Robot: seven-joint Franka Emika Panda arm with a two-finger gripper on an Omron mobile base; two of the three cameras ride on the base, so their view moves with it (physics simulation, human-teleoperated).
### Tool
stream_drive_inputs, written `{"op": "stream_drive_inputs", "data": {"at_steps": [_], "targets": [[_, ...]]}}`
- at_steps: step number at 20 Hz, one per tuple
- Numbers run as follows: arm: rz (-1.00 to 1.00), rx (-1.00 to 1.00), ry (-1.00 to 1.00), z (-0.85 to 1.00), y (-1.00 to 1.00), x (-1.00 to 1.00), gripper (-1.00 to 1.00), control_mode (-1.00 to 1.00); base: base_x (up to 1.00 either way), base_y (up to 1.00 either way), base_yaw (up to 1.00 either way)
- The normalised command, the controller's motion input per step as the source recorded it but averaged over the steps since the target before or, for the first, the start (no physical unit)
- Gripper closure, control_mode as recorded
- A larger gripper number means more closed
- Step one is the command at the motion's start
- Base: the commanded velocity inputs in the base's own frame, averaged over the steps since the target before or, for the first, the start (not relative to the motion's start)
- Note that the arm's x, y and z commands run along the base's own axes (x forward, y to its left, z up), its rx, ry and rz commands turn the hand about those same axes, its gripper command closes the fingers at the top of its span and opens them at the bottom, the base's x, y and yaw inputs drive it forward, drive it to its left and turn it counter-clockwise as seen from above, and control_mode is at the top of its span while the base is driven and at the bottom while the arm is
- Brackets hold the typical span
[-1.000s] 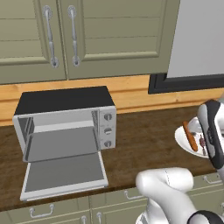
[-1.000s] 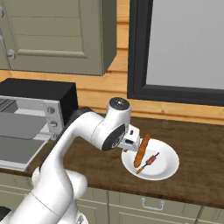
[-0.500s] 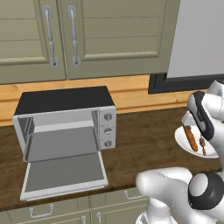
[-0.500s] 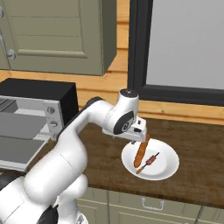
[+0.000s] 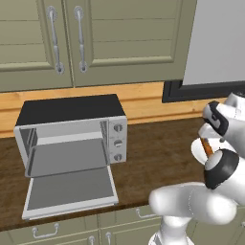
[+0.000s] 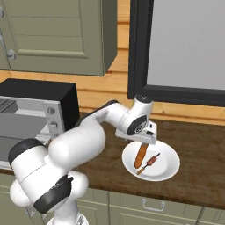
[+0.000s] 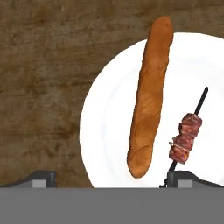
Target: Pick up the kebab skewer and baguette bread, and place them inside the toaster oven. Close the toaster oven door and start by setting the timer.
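The tool (image 7: 111, 177) is standing with its jaws spread wide and holding nothing, its two dark fingertips (image 7: 41, 178) rising at the lower edge of the hand view on either side of the near end of the baguette bread (image 7: 150, 97). The loaf, slim, orange-brown and rounded at both ends, is lying on a round, smooth white plate (image 7: 105, 131), with its far end overhanging the rim toward the top of the frame. Just to its right on the same plate, apart from it, the kebab skewer (image 7: 185, 136) is lying: a thin dark stick carrying three small red-brown meat chunks. The plate is resting on the dark, grained wooden countertop (image 6: 197, 145), at the lower centre of the right base view. At the left of the left base view, well apart from the plate, the toaster oven (image 5: 72, 131) is sitting as a boxy silver unit with a black top and three round knobs on its right panel; the toaster oven door (image 5: 71, 190) is lying folded down flat in front of it. Olive panelled cabinets (image 5: 95, 40) with metal bar handles are hanging above, over a light wooden wall strip (image 5: 143, 100). A dark-framed grey panel (image 6: 184, 44) is filling the upper right of the right base view. No readable writing is showing anywhere.
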Motion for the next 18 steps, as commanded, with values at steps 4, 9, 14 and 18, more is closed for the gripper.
{"op": "stream_drive_inputs", "data": {"at_steps": [4,9,14,18], "targets": [[0.0,0.0,0.07,-0.38,-0.22,0.39,-1.0,-1.0,0.0,0.0,0.0],[0.0,0.0,0.07,-0.4,-0.07,0.26,-1.0,-1.0,0.0,0.0,0.0],[0.0,0.0,0.0,-0.43,-0.13,0.31,-1.0,-1.0,0.0,0.0,0.0],[0.0,0.02,0.05,-0.24,-0.19,0.15,-1.0,-1.0,0.0,0.0,0.0]]}}
